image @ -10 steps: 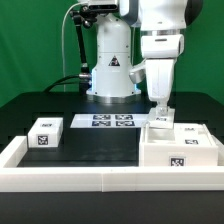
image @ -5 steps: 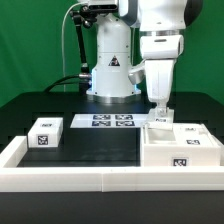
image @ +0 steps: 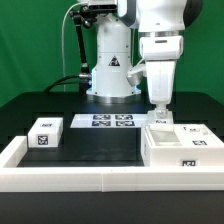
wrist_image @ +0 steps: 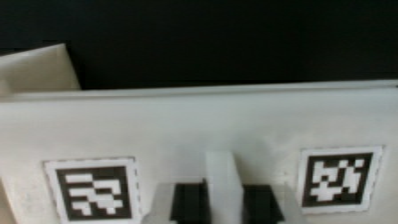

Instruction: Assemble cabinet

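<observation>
Gripper (image: 160,116) – jaws narrow, nipped on a thin white rib at the top of the cabinet (image: 180,146). The wrist view shows the dark fingers (wrist_image: 185,203) on either side of that rib, with a tag on each flank. I judge so slim a hold suits dragging or turning the shell, not lifting it. The cabinet sits on the table (image: 100,152) at the exterior view's right, close to the white rail (image: 70,176) – likely for bracing. Marker board (image: 110,121) lies behind. Small white block (image: 44,133) is well apart at the left, untouched.
</observation>
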Robot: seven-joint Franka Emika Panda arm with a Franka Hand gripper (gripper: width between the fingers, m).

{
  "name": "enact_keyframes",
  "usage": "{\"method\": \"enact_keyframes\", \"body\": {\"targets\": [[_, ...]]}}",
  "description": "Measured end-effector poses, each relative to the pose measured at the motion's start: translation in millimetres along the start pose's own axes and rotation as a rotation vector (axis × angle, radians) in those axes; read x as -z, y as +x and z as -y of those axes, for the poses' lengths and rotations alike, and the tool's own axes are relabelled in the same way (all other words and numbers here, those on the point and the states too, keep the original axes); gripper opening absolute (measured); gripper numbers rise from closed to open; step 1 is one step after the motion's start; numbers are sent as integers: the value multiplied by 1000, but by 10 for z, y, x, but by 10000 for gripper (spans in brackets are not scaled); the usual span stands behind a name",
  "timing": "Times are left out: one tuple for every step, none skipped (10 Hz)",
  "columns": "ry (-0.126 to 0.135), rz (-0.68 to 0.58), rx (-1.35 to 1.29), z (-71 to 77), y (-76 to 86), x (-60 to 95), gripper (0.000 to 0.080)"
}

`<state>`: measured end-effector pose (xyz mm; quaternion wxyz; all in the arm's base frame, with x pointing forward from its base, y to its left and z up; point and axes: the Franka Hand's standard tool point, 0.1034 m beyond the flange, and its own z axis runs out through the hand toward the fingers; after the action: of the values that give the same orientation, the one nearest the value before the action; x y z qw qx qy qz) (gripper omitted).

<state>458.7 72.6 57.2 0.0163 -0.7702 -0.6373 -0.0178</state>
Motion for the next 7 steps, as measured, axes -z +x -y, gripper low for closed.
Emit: {"method": "enact_keyframes", "body": {"targets": [[0, 0, -1, -1, 0, 1, 70], [0, 0, -1, -1, 0, 1, 70], [0, 0, -1, -1, 0, 1, 70], [0, 0, 1, -2, -3, 1, 70], [4, 3, 30, -40, -31, 8, 70], [6, 5, 57, -86, -29, 14, 70], [6, 5, 66, -123, -18, 15, 70]]}}
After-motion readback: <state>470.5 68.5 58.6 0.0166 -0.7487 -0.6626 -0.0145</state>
